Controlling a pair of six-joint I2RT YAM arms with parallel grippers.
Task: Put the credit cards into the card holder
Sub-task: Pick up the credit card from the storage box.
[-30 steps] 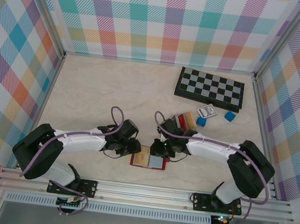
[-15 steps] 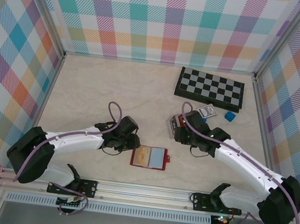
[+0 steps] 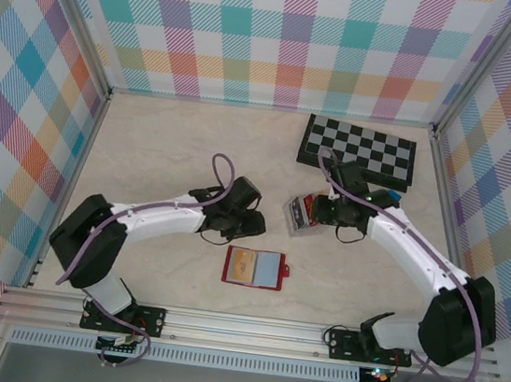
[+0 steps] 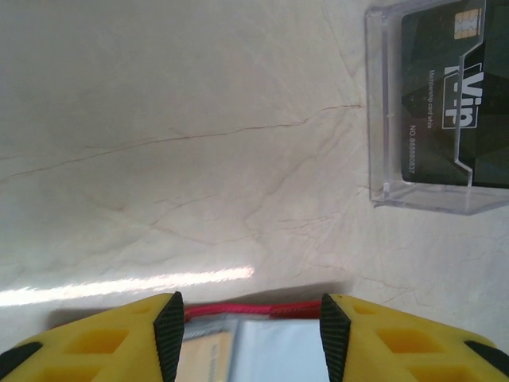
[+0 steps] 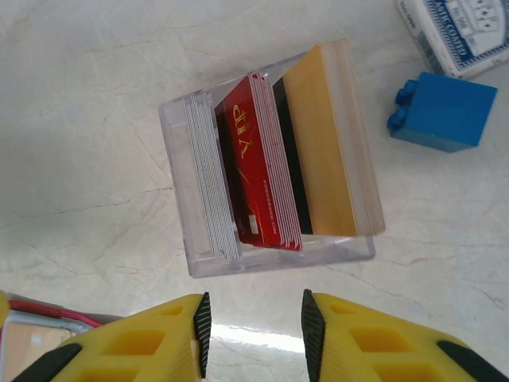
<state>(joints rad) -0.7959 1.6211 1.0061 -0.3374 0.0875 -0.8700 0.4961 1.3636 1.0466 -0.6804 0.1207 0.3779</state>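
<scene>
The red card holder [image 3: 253, 268] lies open and flat on the table, with an orange-yellow card in its left sleeve. Several credit cards stand on edge in a clear plastic box [image 3: 300, 212]: grey-white ones [image 5: 208, 183], red ones [image 5: 262, 171] and orange-yellow ones [image 5: 322, 151]. My right gripper [image 5: 254, 330] hovers open just short of the box, nothing between its pads. My left gripper [image 3: 251, 223] is open above the table, and the holder's red edge [image 4: 246, 309] shows below, between its fingers. A dark card in the clear box [image 4: 441, 103] lies ahead of it to the right.
A black-and-white chessboard [image 3: 359, 152] lies at the back right. A blue block [image 5: 441, 111] and a blue-and-white patterned card box [image 5: 465, 32] sit just right of the clear box. Checked walls enclose the table.
My right gripper left the card holder and swung back to the clear box of cards. My left gripper drew away from the holder, up and to the right.
</scene>
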